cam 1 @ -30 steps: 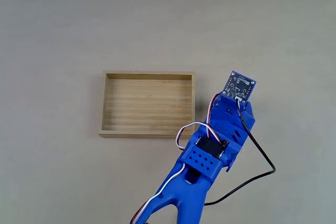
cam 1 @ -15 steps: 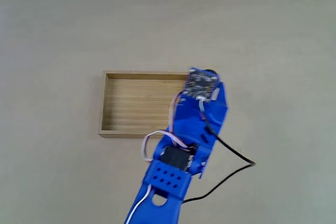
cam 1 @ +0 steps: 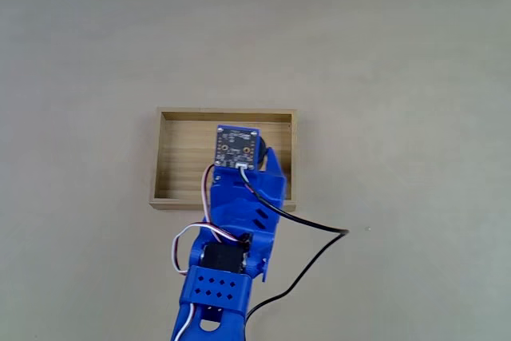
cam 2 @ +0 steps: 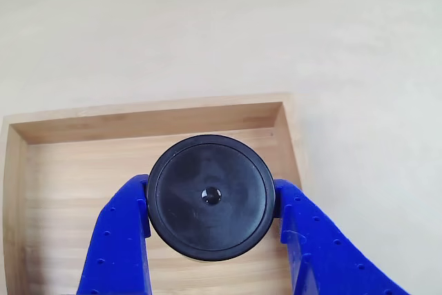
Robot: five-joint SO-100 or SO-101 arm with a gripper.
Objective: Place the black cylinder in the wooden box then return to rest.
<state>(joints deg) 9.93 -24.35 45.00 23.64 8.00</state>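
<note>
The black cylinder (cam 2: pixel 210 197) fills the middle of the other view, round top up with a small centre dimple. My blue gripper (cam 2: pixel 210 222) is shut on it, one finger (cam 2: pixel 117 240) on each side. It hangs over the floor of the wooden box (cam 2: pixel 62 191), toward the box's right half. In the fixed view the blue arm reaches over the wooden box (cam 1: pixel 180 157) from below, and a sliver of the black cylinder (cam 1: pixel 258 152) peeks out beside the wrist circuit board. Whether the cylinder touches the floor I cannot tell.
A plain beige table (cam 1: pixel 399 77) surrounds the box on all sides. A black cable (cam 1: pixel 307 257) loops from the wrist out to the right of the arm in the fixed view. White and red servo wires (cam 1: pixel 192 233) curl on the arm's left.
The arm has swung left, from beside the box's right wall to over the box interior, carrying the cylinder with it.
</note>
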